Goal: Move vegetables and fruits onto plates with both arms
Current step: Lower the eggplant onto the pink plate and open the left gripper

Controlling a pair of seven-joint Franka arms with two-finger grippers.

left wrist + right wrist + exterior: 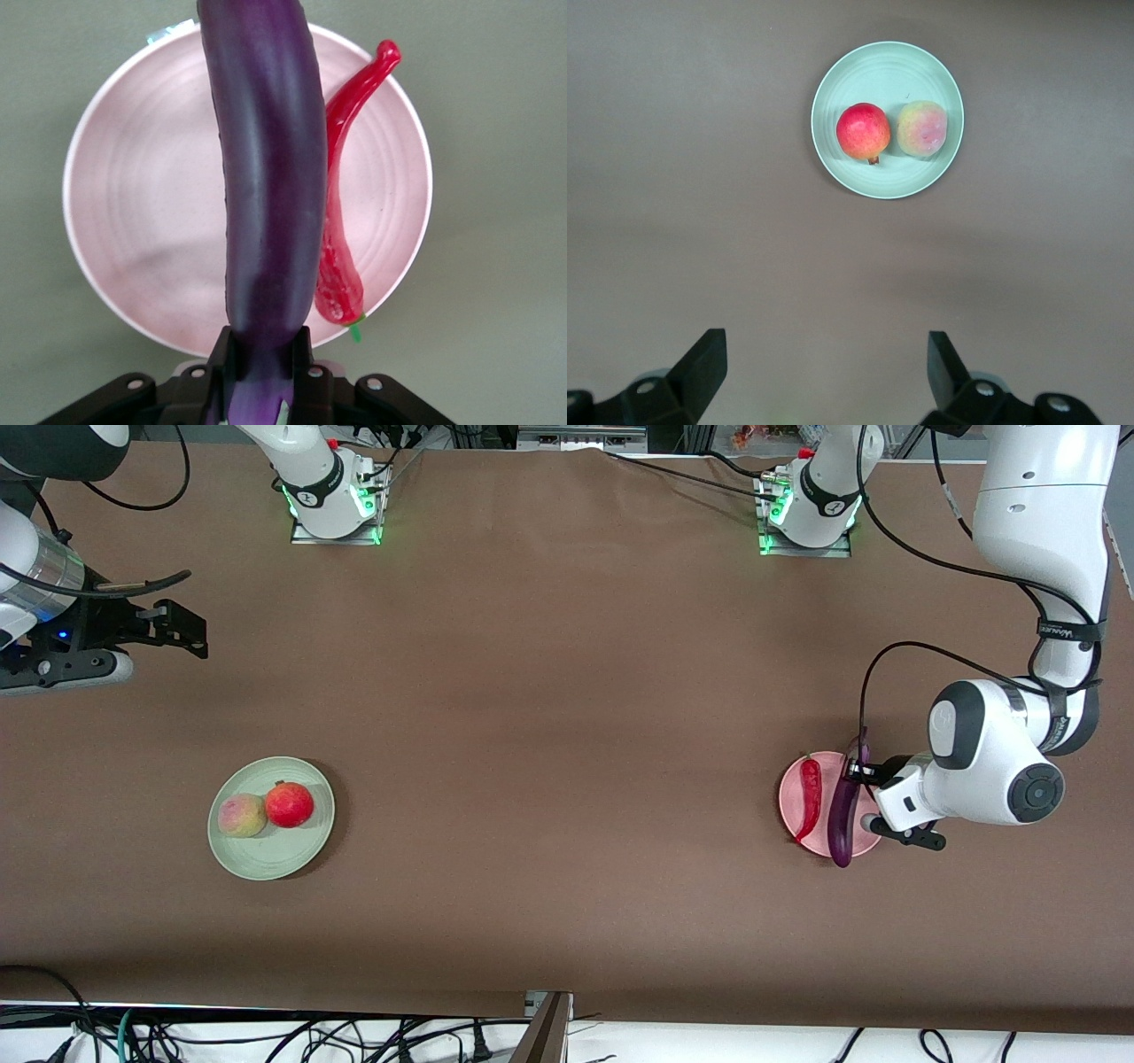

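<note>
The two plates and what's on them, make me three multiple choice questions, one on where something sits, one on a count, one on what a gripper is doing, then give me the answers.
1. Where does the red chili pepper lie?
A. On the pale green plate
B. On the pale pink plate
C. On the bare table

2. How many fruits are on the pale green plate?
A. One
B. Two
C. Three

3. What is the left gripper doing?
A. Gripping the eggplant by one end, over the pink plate
B. Hanging open above the peach
C. Holding the chili pepper

Answers:
1 B, the chili rests on the pink plate beside the eggplant.
2 B, the peach and the red pomegranate-like fruit sit side by side on it.
3 A, the left wrist view shows the fingers clamped on the eggplant's end; the right gripper waits open, away from the green plate.
</note>
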